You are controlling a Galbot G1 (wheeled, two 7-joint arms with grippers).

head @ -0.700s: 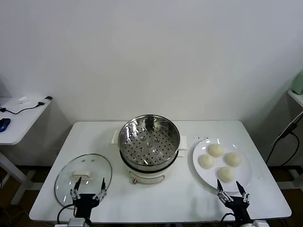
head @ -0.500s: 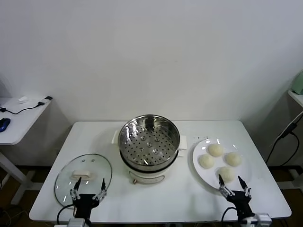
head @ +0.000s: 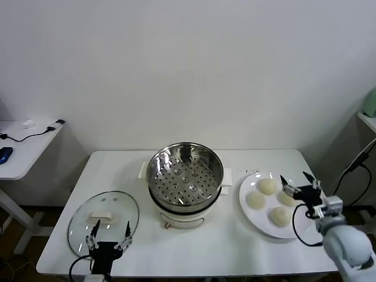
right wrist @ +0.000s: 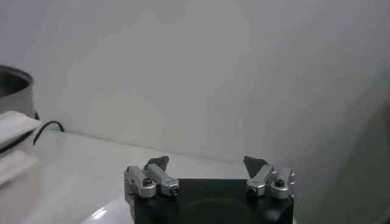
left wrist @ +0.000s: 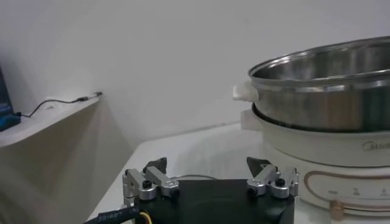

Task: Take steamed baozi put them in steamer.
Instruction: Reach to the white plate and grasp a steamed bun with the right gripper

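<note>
The right end effector [head: 299,183], fingers apart, is now hovering over the plate's [head: 257,218] right-hand baozi [head: 268,186] at the frame's right, having swung up from the tabletop's [head: 235,244] front edge, while the steamer [head: 185,174] is waiting empty at centre.

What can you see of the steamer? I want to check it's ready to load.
The steamer is a round, shiny steel pot holding a perforated tray, which is bare. It sits upright on a white base with side handles and a small front knob, mid-table. It is uncovered; the glass lid lies flat on the table to its left, apart from it. The plate of baozi sits to its right. Neither gripper touches it.
</note>
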